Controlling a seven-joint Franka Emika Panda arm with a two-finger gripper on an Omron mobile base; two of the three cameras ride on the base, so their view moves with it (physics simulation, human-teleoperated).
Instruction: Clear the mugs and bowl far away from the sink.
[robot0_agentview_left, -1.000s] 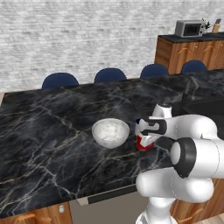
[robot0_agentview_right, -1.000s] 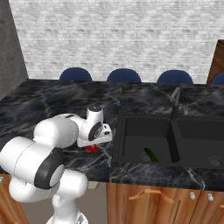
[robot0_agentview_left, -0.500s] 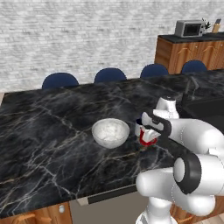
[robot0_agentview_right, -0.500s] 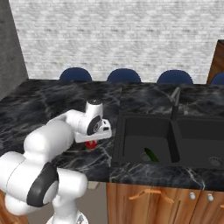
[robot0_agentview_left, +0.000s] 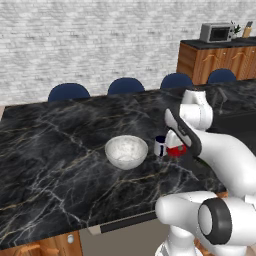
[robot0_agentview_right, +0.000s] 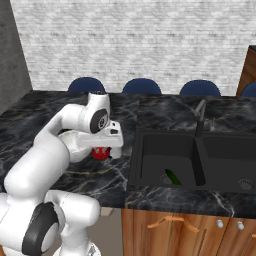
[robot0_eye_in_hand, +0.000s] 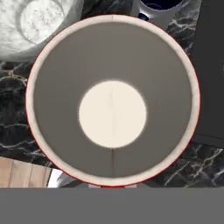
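My gripper is shut on the glossy red mug, holding it by the rim low over the black marble counter. From the hand camera I look straight down into the red mug and its pale inside. The white mug with a navy inside stands just left of it, seen again as the white mug. The speckled white bowl sits further left, also the bowl. In the right base view the red mug hangs under my gripper, left of the black sink.
A slim dark faucet stands at the sink's back edge, and a green item lies in the left basin. Blue chairs line the counter's far side. A wooden cabinet with a microwave stands at the back right.
The arm has stretched out, carrying the red mug away from the counter's front edge and up beside the white mug. The bowl and white mug have stayed put.
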